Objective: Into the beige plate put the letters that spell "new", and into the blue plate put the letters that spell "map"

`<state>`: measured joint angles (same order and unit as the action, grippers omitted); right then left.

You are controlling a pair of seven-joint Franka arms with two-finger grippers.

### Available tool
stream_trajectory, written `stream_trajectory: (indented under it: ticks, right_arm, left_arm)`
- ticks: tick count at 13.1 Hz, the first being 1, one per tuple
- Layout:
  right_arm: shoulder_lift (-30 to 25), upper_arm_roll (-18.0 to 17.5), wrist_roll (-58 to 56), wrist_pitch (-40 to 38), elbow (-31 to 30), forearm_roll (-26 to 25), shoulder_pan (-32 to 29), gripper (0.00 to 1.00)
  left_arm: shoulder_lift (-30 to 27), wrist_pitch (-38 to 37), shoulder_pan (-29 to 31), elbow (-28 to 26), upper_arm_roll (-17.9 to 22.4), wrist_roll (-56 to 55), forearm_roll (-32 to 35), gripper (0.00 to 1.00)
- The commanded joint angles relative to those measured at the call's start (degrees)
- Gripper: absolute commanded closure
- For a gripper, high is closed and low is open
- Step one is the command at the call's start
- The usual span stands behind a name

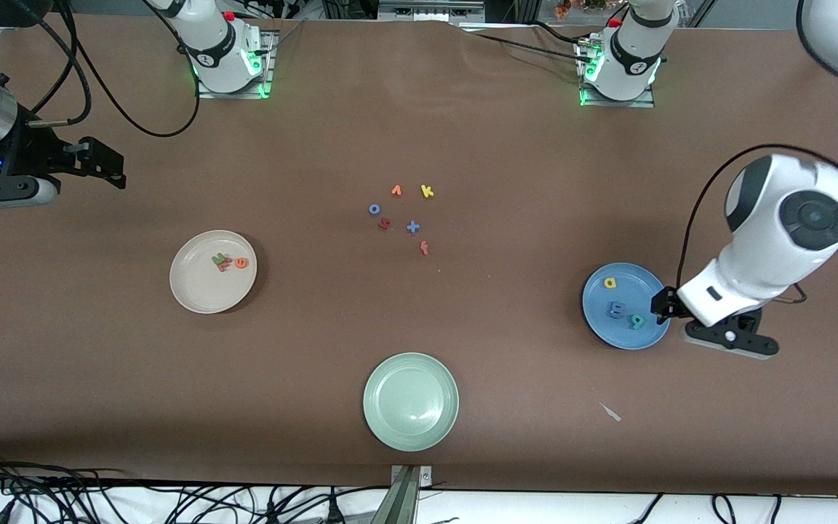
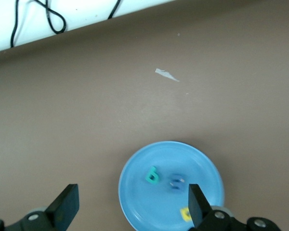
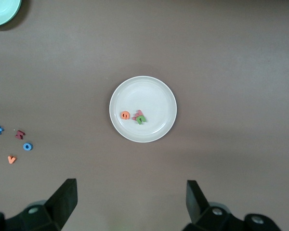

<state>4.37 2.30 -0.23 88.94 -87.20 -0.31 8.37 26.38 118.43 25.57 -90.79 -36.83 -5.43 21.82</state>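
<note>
The right gripper point(image 1: 110, 171) hangs wide open and empty over bare table at the right arm's end, waiting. In the beige plate point(image 1: 193, 295) lie the green n point(image 1: 218, 258), pink w point(image 1: 224, 266) and orange e point(image 1: 241, 263), bunched toward its one o'clock rim. The leftover letters point(image 1: 401, 217) sit mid-table. The blue plate point(image 1: 604, 320) holds the yellow a point(image 1: 610, 283), blue m point(image 1: 615, 309) and teal p point(image 1: 636, 321). The left gripper point(image 1: 670, 306), spread wide and empty, hovers at that plate's three o'clock edge. It is well clear above the rim and letters.
</note>
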Motion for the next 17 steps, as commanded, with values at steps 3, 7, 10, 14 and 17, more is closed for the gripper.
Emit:
stream_trajectory:
  ticks: [3, 7, 10, 14, 17]
  right_arm:
    - [0.73, -0.1, 0.41, -0.96, 1.85, -0.04, -0.11, 0.0]
    - [0.82, -0.01, 0.41, -0.96, 1.85, -0.04, -0.11, 0.0]
    - [0.82, -0.01, 0.41, -0.96, 1.85, -0.04, -0.11, 0.0]
    - [0.73, -0.01, 0.41, -0.87, 1.85, -0.04, -0.11, 0.0]
    - [0.82, -0.01, 0.41, -0.87, 1.85, -0.04, -0.11, 0.0]
  left_arm:
    - [-11.76, -12.04, -9.86, 2.81, 11.27, 3.32, -13.6, 0.0]
    - [-19.59, -14.37, -26.94, -1.12, 32.3, 11.05, -18.83, 0.0]
    - [-26.37, -13.84, -30.14, -7.81, 34.37, 10.71, -18.92, 0.0]
    - [-29.54, -14.54, -30.32, -10.19, 34.28, 10.53, -18.92, 0.0]
    - [-27.18, -18.49, -29.88, -6.07, 34.02, 10.53, -19.18, 0.0]
